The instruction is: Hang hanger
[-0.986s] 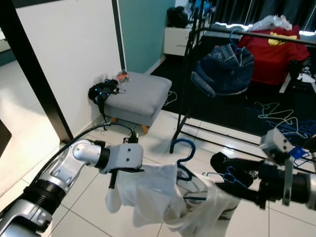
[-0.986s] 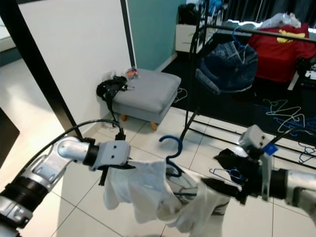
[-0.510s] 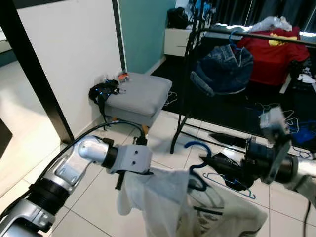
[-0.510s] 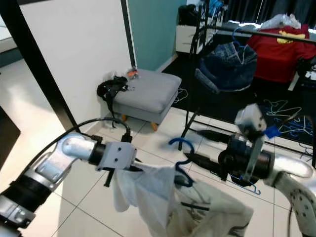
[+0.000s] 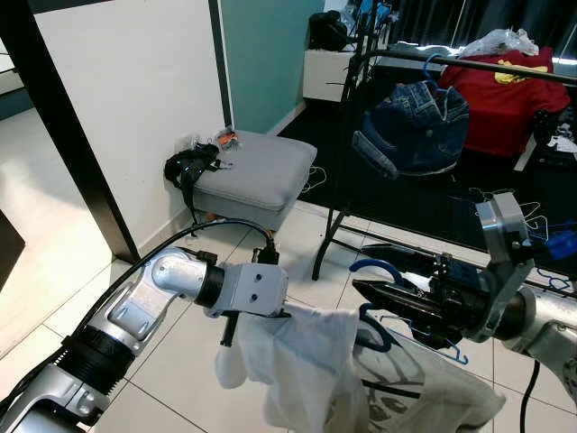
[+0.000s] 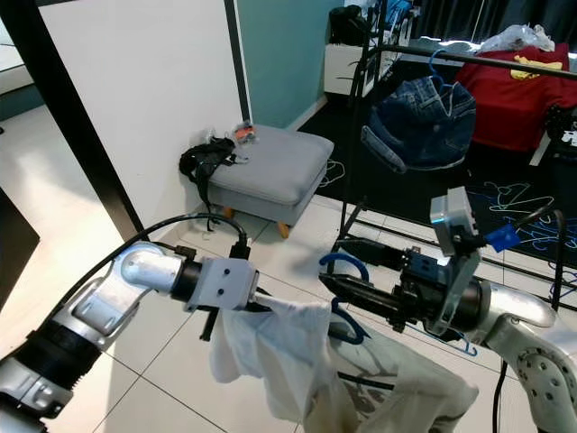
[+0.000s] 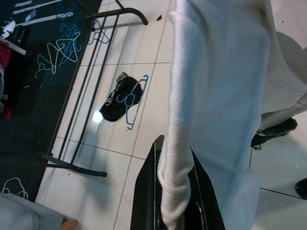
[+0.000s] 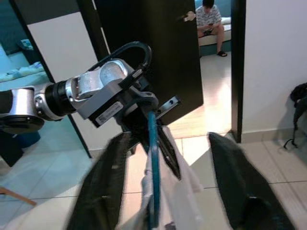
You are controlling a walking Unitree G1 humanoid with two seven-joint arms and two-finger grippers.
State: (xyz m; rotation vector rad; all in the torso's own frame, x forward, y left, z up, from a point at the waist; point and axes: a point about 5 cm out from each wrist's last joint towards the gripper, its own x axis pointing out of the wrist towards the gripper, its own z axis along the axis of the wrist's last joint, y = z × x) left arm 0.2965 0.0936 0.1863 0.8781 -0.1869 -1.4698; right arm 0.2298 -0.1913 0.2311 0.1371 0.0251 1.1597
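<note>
A white shirt (image 5: 302,361) hangs on a blue hanger (image 5: 377,336) between my two arms, low over the tiled floor. My left gripper (image 5: 233,325) is shut on the shirt's left edge; in the left wrist view its fingers (image 7: 156,191) pinch a fold of the cloth. From the right, my right gripper (image 5: 361,271) reaches in, open, with one finger on each side of the hanger's hook. The right wrist view shows the hanger (image 8: 152,158) standing between the spread fingers (image 8: 103,182). Ahead stands the black clothes rack (image 5: 347,135).
Jeans (image 5: 410,126) hang on the rack's bar, and a red shirt lies behind it. A grey ottoman (image 5: 257,171) sits by the white wall on the left. Loose hangers (image 5: 514,216) lie on the dark rug. A person (image 8: 208,14) sits far off.
My right gripper has risen and moved left, from below and right of the hanger until its fingers flank the hook. The left arm has shifted the shirt a little right and up.
</note>
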